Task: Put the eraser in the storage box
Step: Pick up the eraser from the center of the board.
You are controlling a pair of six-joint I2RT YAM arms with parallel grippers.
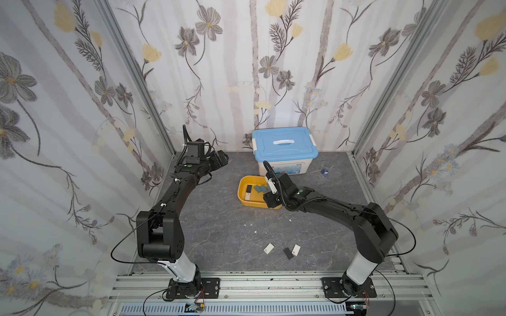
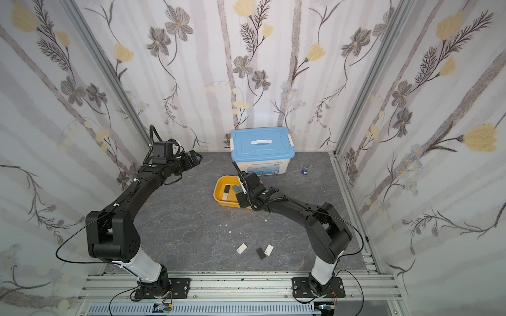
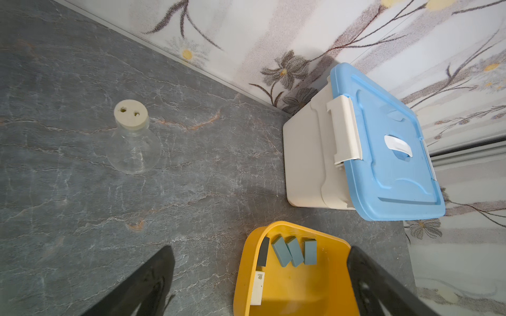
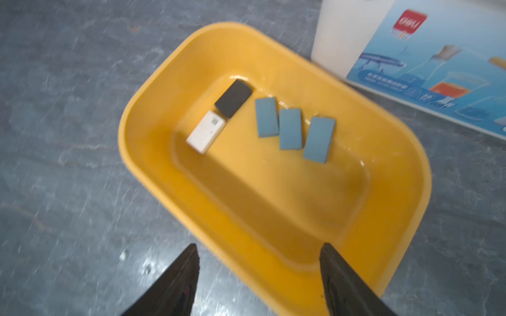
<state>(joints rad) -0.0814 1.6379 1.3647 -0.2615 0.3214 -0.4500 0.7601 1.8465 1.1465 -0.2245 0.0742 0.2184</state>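
The storage box (image 1: 240,191) (image 2: 216,192) is a shallow yellow tub in the middle of the table. In the right wrist view its floor (image 4: 273,191) holds three blue-grey erasers (image 4: 290,128) in a row, and a black eraser (image 4: 233,98) end to end with a white one (image 4: 206,131). My right gripper (image 4: 260,246) (image 1: 269,199) hovers over the tub's near right corner, open and empty. My left gripper (image 1: 220,158) (image 3: 261,249) is raised at the back left, open and empty. Near the front edge lie two white erasers (image 1: 269,248) (image 1: 296,249) and a black one (image 1: 288,253).
A white bin with a blue lid (image 1: 284,147) stands right behind the tub. A small glass beaker (image 1: 324,171) is at the back right. A glass flask with a cork stopper (image 3: 134,142) shows in the left wrist view. White crumbs (image 1: 254,231) dot the table's middle.
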